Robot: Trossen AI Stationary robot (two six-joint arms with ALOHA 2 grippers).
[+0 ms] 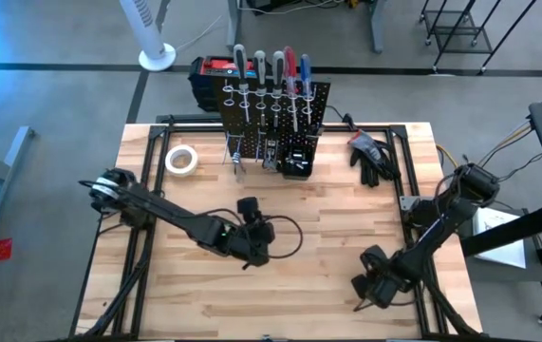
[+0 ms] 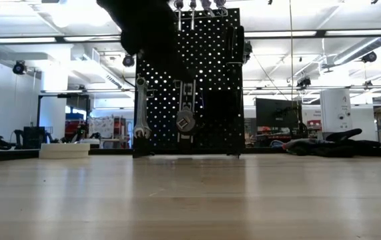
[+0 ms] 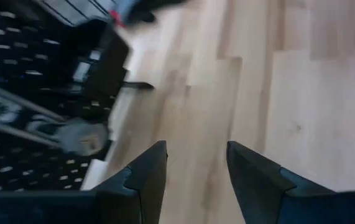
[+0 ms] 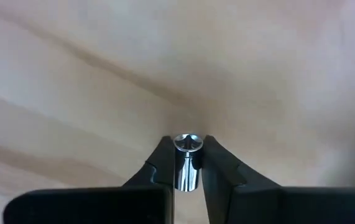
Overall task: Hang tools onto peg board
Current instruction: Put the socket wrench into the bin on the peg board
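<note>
Gripping a small metal socket [image 4: 187,163] near the table's [image 1: 327,237] front right corner, the right hand [image 1: 370,290] needed to carry it to the peg board [image 1: 275,109] at the far edge; the left hand [image 3: 196,171] hovered open mid-table.

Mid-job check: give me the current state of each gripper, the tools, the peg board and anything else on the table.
Left gripper: open, empty, over bare table.
Right gripper: shut on a small silver socket.
Peg board: upright at the table's far edge.
Screwdrivers: standing in the board's top rings.
Wrenches: hanging on the board.
Tape roll: lying flat.
Gloves: lying on the table.
</note>
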